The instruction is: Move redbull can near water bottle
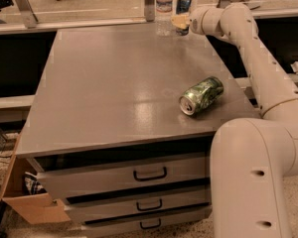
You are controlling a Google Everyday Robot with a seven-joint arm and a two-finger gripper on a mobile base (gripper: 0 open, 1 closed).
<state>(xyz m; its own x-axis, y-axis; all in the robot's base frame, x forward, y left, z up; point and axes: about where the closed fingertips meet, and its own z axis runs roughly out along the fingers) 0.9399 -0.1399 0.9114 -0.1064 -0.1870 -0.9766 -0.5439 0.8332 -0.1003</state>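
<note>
The redbull can [184, 4] stands upright just beside the water bottle [163, 6], on the side my arm reaches in from. Both are at the far edge of the bench [104, 83]. My claw [181, 23] sits low at the can, a little nearer me than the bottle. I cannot tell whether it is clamped on the can or apart.

I judge the can stiff but thin-walled, so a hard squeeze would dent it. Its painted side looks slick, and being slim and tall it would tip easily. I would take it across the middle of its body.

I count one redbull can and one water bottle. One green can [201, 95] lies on its side, well apart from the bottle towards the near edge. The bench has three drawers [139, 175].
</note>
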